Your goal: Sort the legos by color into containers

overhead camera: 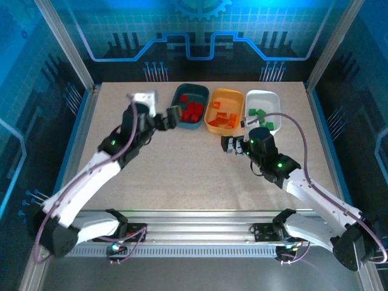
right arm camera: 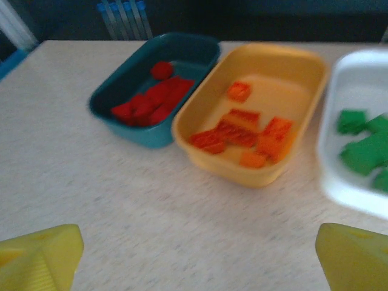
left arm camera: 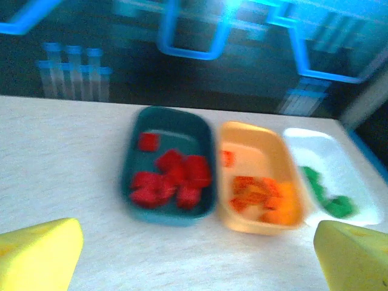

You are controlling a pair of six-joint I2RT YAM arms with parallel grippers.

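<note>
**Both jaws spread wide, nothing in them**

Left gripper [overhead camera: 173, 116] and right gripper [overhead camera: 229, 145] hang empty over the table [overhead camera: 182, 176], near three side-by-side trays. Teal tray [overhead camera: 191, 86] holds the red legos [overhead camera: 193, 112], orange tray [overhead camera: 227, 91] the orange legos [overhead camera: 223, 120], white tray [overhead camera: 264, 97] the green legos [overhead camera: 259, 115].

Readable text: none in any view.
Backdrop panel [overhead camera: 121, 30]: blue grid pattern, no letters or digits legible.
Gear emblem [overhead camera: 201, 7]: glowing blue outline at the panel's top centre, a graphic only.
Circuit-style lines [overhead camera: 200, 51]: blue traces below the gear, unlabelled.
</note>
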